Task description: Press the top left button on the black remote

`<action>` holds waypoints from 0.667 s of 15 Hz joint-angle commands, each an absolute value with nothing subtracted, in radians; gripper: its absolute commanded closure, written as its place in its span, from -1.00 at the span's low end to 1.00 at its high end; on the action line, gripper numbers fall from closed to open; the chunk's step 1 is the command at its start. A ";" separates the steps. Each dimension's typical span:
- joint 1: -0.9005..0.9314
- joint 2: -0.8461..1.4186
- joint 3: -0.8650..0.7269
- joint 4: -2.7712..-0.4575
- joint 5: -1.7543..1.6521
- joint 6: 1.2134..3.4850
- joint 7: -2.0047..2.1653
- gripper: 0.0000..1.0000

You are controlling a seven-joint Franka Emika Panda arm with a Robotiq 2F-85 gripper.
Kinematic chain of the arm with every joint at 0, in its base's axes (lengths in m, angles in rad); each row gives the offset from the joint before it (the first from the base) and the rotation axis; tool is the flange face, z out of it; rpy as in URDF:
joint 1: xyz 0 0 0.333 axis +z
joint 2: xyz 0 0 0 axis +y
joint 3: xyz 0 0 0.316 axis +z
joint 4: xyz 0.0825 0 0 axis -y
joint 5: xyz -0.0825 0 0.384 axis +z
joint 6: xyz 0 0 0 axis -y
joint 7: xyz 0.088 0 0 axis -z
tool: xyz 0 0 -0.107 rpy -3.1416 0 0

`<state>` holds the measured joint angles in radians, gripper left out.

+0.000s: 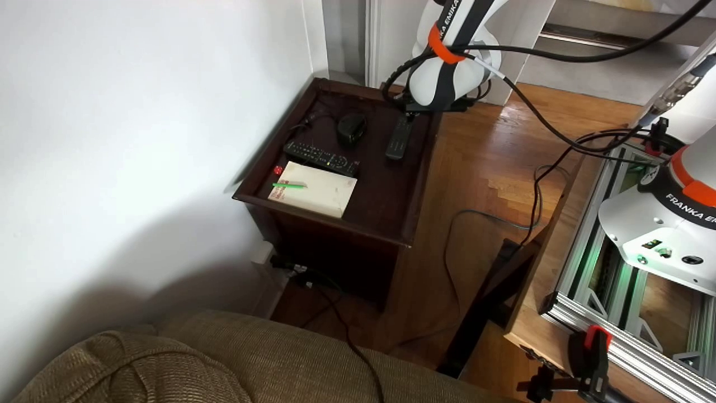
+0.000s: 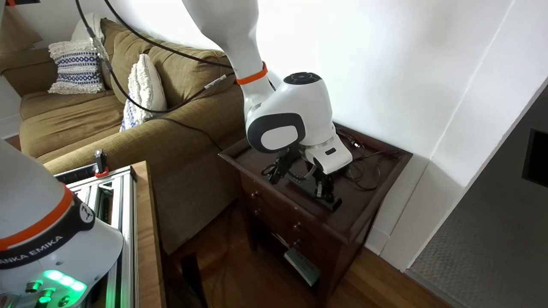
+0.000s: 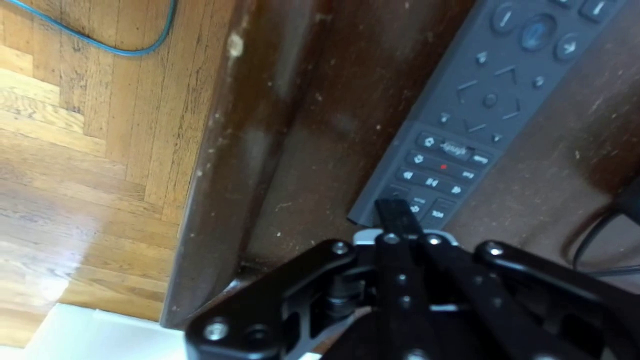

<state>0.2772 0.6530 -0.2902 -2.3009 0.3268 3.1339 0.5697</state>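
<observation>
The black remote (image 3: 455,160) is a slim bar with many buttons, lying on a dark wooden nightstand; it also shows in an exterior view (image 1: 397,141). In the wrist view its print reads upside down. My gripper (image 3: 398,210) is shut and empty, its fingers together over the remote's near end. The fingertips cover part of a button at that end, beside the VOL button; I cannot tell whether they touch it. In an exterior view the gripper (image 1: 411,115) hangs over the remote's far end. In the opposing exterior view the hand hides much of the remote.
On the nightstand (image 1: 386,207) are a longer remote (image 1: 321,159), a chunky dark device (image 1: 351,129) with cables, a white booklet (image 1: 321,193), a green pen (image 1: 288,185) and a small red item (image 1: 278,169). The nightstand has a raised rim. A wall stands behind it.
</observation>
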 commanded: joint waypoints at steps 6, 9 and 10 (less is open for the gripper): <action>0.286 0.663 -0.290 -2.288 0.347 3.104 0.584 1.00; 0.284 0.668 -0.286 -2.286 0.347 3.112 0.584 1.00; 0.284 0.671 -0.286 -2.286 0.347 3.112 0.584 1.00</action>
